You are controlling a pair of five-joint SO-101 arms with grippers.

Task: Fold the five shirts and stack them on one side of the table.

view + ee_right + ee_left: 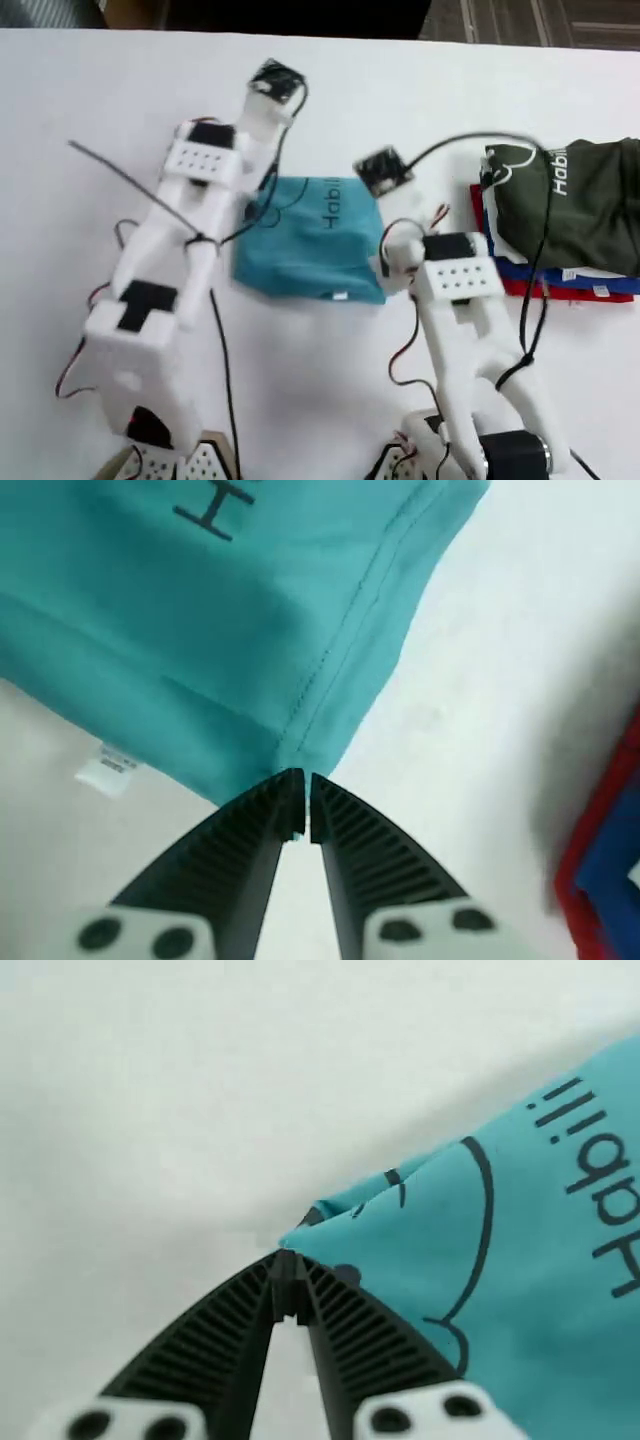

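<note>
Teal shirt (pixel 310 240) lies folded into a rough rectangle at the middle of the white bench (pixel 400 80), between the two arms, with dark print on its upper face.

We find the left tool (pixel 288 1265) at one corner of this shirt, on the side toward the left arm. Its ribbed jaws are brought together at the tips, and the point of the corner meets them there, so we read it as pinching the cloth.

The right tool (pixel 303 785) sits at the opposite corner, on the side toward the right arm. Its jaws stand nearly together, with only a thin slit between them. The hemmed corner runs into the tips, so we read this tool as gripping the cloth too. A small white label (pixel 105 770) sticks out from the shirt's near edge, close to that corner.

A pile (pixel 570 230) of four shirts lies at the right side of the bench, apart from the teal shirt:
- An olive shirt (pixel 590 210) with white print is on top, loosely bunched.
- A white shirt and then a blue shirt (pixel 585 282) show beneath it.
- A red shirt (pixel 520 288) lies lowest, its edge out toward the middle of the bench.

A black cable (pixel 543 230) from the right arm hangs across the olive shirt's inner end.
</note>
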